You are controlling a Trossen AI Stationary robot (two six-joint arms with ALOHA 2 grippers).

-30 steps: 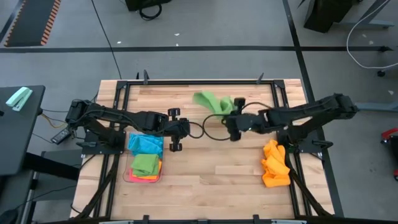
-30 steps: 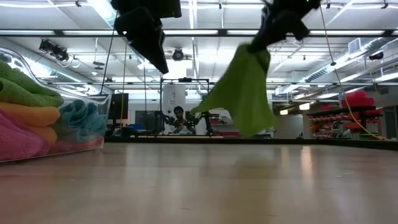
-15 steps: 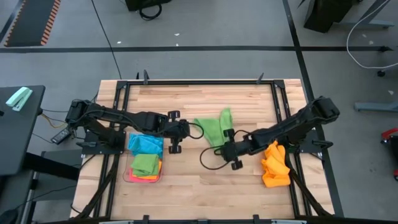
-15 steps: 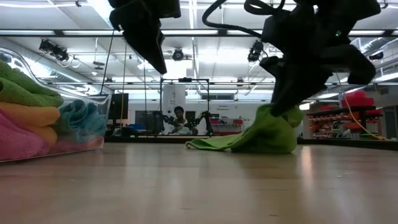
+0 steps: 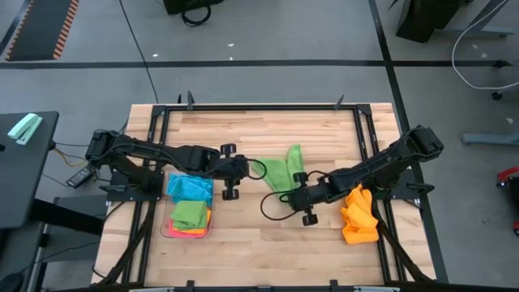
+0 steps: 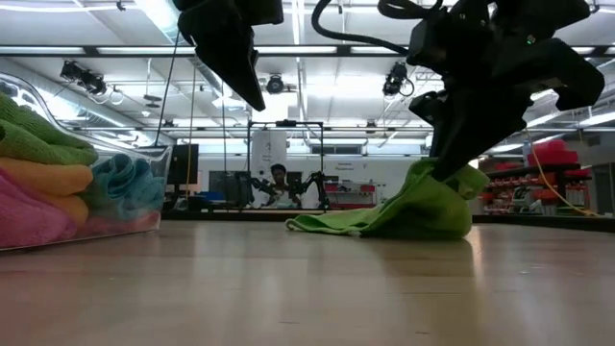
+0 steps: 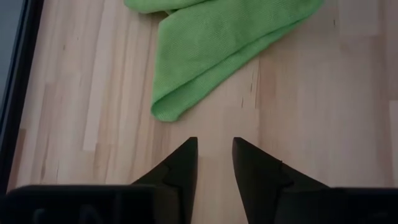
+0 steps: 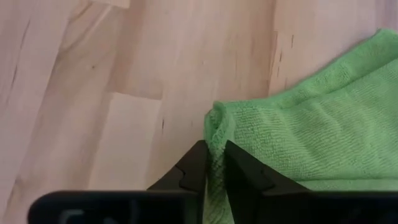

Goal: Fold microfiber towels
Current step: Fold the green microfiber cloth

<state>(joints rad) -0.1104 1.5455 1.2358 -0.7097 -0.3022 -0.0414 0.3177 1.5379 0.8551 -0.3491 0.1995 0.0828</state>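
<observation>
A green microfiber towel (image 5: 280,169) lies rumpled at the table's middle; it also shows in the low view (image 6: 404,213). My right gripper (image 5: 287,192) is at the towel's near end and is shut on it (image 8: 214,163). My left gripper (image 5: 248,170) hovers above the table (image 6: 252,96), just left of the towel. Its fingers (image 7: 214,163) are open with a small gap and empty, and a towel corner (image 7: 166,111) lies just ahead of them. A heap of orange towels (image 5: 358,215) lies at the right. My right gripper pinches a folded-over edge of the green towel (image 8: 216,127) between its two fingers, at the towel's near end. The fingers slant down from the table's far right. The held end stands a little off the wood (image 6: 432,178); the rest lies slack on the table.
A clear plastic tray (image 5: 169,231) at the near left holds folded blue, green, orange and pink towels; it shows close up in the low view (image 6: 144,192). Bare wood lies along the table's near edge (image 5: 268,243). A black frame (image 5: 243,105) rims the table.
My right gripper has carried the green towel from high over the table's far middle toward the near edge and down. The towel hung free below it then. Now it lies spread on the table with only its near end held up.
</observation>
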